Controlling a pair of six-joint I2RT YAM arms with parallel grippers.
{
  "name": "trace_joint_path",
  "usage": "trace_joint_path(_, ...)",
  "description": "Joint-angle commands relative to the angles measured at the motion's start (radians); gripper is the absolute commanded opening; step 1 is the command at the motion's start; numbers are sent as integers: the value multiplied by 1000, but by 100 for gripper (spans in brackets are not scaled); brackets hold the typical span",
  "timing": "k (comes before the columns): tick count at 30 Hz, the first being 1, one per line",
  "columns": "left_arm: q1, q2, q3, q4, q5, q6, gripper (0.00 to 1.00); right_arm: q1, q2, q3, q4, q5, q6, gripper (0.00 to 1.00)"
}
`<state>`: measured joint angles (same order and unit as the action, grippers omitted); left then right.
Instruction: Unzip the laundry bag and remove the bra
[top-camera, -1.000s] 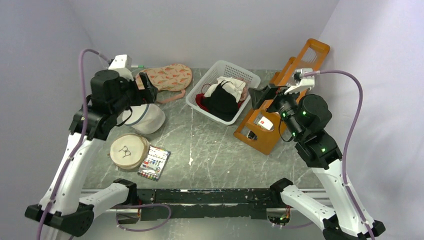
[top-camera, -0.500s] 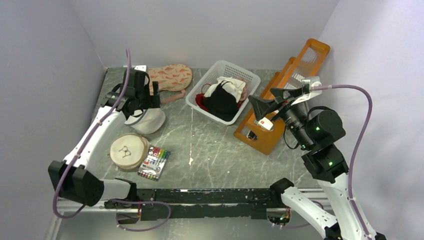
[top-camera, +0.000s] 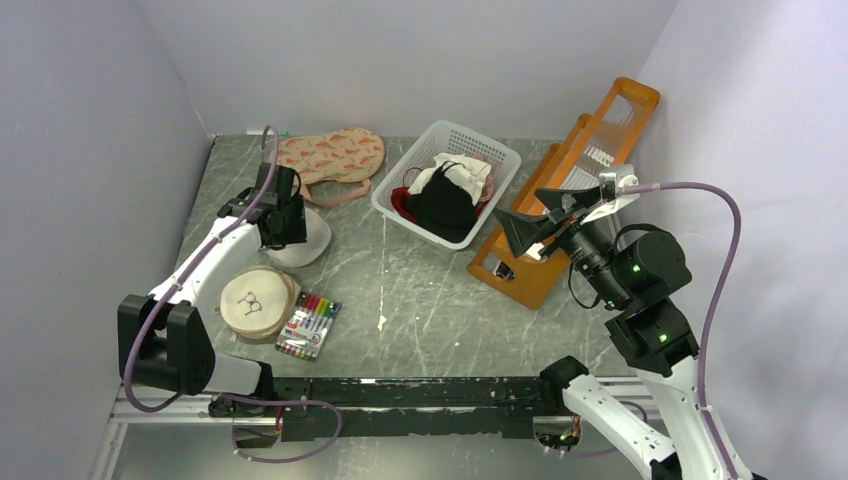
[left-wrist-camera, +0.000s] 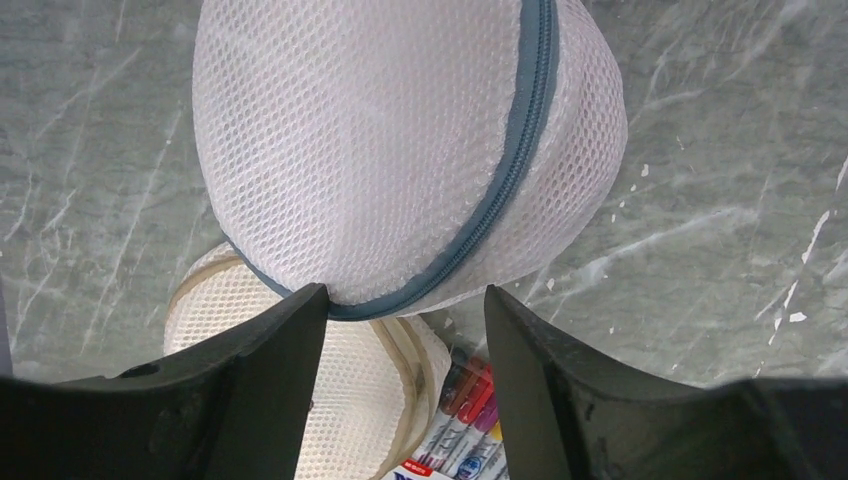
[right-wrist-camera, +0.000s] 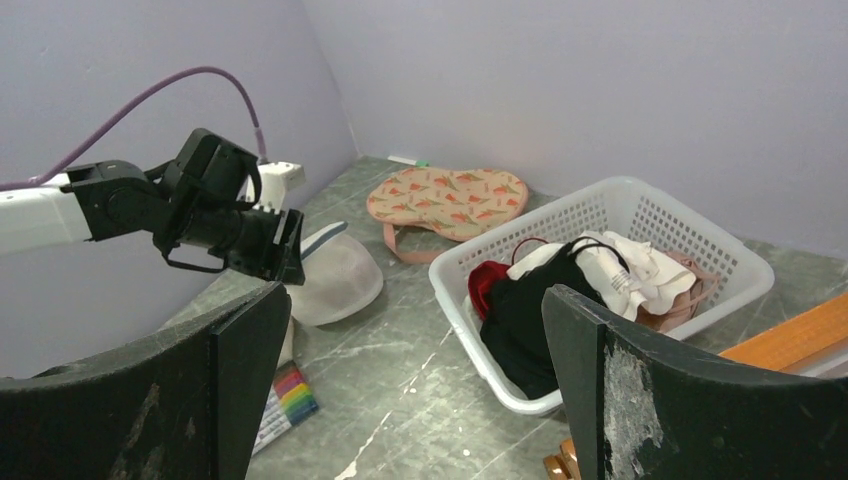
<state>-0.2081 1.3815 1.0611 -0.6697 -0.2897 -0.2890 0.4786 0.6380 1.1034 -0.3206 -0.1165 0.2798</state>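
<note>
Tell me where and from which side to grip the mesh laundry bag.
Pinch the grey zipper band at the laundry bag's rim, from above: it is the firm ridge on a soft dome, and the left gripper's open jaws straddle it. No pull tab shows.

White arms (top-camera: 200, 268), black joints (top-camera: 165, 345), purple cables (top-camera: 685, 185)

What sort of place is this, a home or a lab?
Probably a robot test bench, not a home: plain walls box in a marble-look table, a left arm and right arm are bolted at its near edge, and a basket of clothes and a laundry bag lie on it.
</note>
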Motion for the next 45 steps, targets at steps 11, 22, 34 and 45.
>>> trace_joint_path(11,5,76,117,-1,25,101,25,-9,-44,-62,1,-12,22,100)
trace_joint_path(22,-29,-109,198,-102,242,35,7,-9,-5,-56,-4,-11,18,100)
trace_joint_path(34,-39,-262,313,-377,-36,8,7,-8,44,-73,40,-53,56,100)
trace_joint_path(45,-279,-247,2,78,395,-308,22,-9,81,-84,72,-94,105,100)
